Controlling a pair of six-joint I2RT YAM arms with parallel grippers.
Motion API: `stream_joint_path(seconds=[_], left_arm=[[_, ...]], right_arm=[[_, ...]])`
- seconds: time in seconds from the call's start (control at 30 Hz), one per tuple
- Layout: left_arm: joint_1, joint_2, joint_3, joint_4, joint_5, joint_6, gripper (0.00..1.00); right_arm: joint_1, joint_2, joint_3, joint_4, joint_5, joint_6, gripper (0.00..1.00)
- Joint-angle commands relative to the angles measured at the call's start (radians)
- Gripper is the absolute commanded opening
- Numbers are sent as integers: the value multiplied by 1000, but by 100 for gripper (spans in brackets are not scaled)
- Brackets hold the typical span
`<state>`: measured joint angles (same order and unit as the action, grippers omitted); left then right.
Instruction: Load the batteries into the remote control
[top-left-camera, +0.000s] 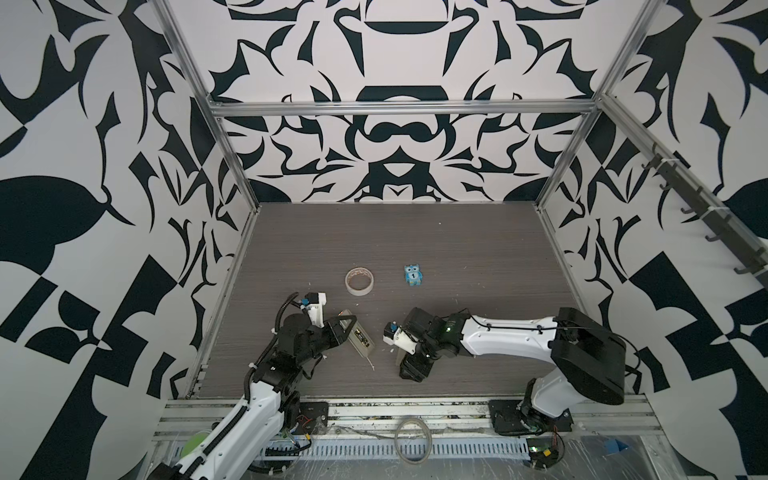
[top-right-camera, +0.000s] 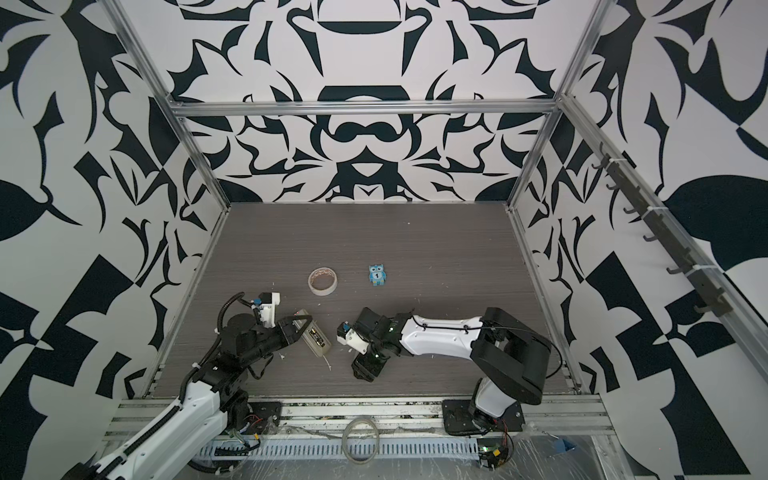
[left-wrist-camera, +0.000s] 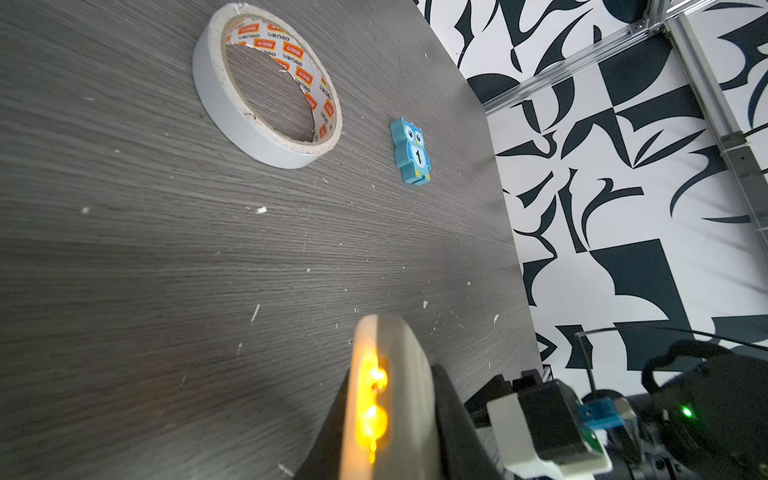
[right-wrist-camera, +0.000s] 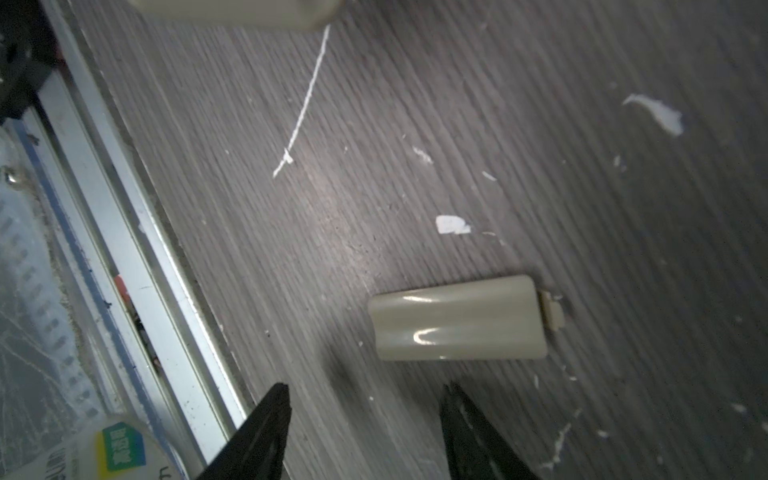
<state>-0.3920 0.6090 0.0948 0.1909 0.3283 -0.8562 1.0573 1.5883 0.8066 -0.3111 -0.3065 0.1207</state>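
The left gripper (top-left-camera: 348, 327) has its jaws clamped on the remote (top-left-camera: 365, 348), near the left side of the surface (top-left-camera: 457, 257). Both top views show the remote's open back with dark, gold-flecked shapes inside, perhaps the batteries (top-left-camera: 360, 338), though they are too small to be sure. Only the left wrist view shows orange light glowing on the remote's face. The right gripper (right-wrist-camera: 365, 388) hovers with jaws apart and empty. Its wrist view shows plainly the cover (right-wrist-camera: 457, 318), lying flat just beyond them.
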Motion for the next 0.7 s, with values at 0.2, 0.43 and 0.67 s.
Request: stream_joint_path(seconds=[0.2,0.43,0.67], left_arm=[[6,-19,-11,2,-10,3,0],[7,-26,-10,-8,-11,1,0],[9,-47,-10,-30,-8,2,0]], right_arm=[[48,59,50,29,15,5,61],[76,106,73,86,17,23,60],[74,142,116,96,83,10,60]])
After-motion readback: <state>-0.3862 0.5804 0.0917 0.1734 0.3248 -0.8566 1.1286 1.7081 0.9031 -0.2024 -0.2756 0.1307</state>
